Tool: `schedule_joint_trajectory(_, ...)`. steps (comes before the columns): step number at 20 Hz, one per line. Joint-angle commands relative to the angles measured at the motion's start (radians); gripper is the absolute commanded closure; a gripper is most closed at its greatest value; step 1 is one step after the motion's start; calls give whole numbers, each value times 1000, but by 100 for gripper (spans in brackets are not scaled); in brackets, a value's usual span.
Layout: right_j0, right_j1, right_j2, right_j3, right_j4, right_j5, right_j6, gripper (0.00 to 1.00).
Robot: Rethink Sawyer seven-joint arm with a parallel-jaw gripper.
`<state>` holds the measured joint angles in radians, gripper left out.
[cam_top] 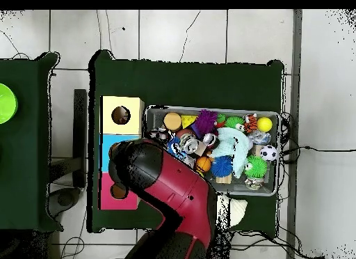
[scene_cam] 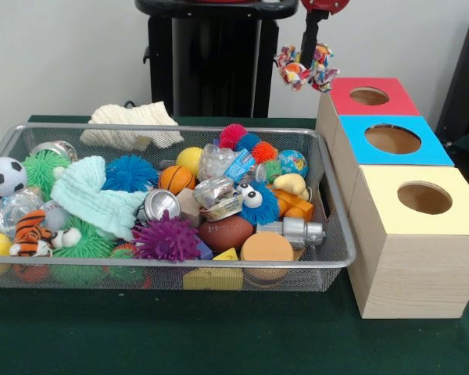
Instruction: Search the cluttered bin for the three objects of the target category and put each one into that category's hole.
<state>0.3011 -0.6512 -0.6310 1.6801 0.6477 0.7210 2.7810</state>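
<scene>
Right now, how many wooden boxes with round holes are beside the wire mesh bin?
3, in a row beside the silver wire mesh bin: the red-topped box farthest back, the blue-topped box in the middle, the pale yellow-topped box nearest the camera.

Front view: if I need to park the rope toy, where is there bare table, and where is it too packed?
Bare green table runs along the near side of the bin and in front of the yellow-topped box. The bin is packed edge to edge. The gripper holds the rope toy near the red-topped box.
</scene>
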Motion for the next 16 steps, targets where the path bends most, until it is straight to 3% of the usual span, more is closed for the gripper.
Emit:
schedule_joint_trajectory(1, 30, 52, 16, -112, 37, 165, 426, 100)
schedule_joint_trajectory(9, 72, 122, -4, -184, 63, 164, 555, 100)
schedule_joint_trajectory(16, 61, 134, -1, -206, 31, 188, 556, 100)
